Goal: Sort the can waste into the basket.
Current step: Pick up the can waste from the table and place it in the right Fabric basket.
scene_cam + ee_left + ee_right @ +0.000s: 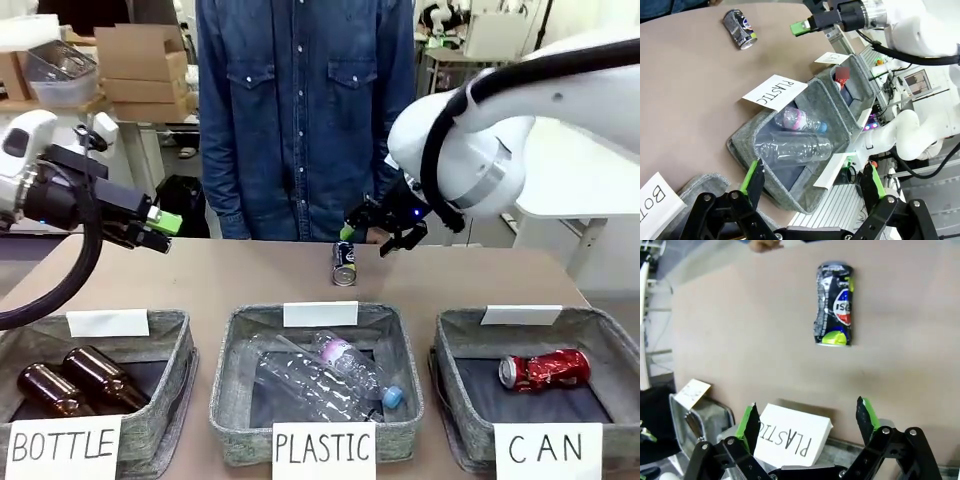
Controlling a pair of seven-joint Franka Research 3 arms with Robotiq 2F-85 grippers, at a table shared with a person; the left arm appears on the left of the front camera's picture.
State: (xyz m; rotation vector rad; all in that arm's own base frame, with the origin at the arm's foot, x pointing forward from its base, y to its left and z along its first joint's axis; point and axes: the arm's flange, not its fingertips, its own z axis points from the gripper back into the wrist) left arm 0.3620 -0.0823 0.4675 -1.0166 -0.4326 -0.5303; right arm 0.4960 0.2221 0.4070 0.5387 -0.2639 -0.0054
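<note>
A dented black can (344, 263) with yellow-green markings lies on the far middle of the table, also seen in the right wrist view (834, 305) and the left wrist view (740, 30). My right gripper (368, 240) hovers open well above the table, to the right of the can; in its wrist view (807, 410) nothing is between the fingers. The red dented can (545, 369) lies inside the grey basket labelled "CAN" (620, 345) at front right. My left gripper (160, 232) hangs open above the table's left side, empty in its own view (812, 172).
A basket labelled "PLASTIC" (232, 345) with clear bottles stands front centre. One labelled "BOTTLE" (178, 335) with two brown glass bottles stands front left. A person in a denim shirt (300, 110) stands at the far edge, with a hand (765, 244) near the table.
</note>
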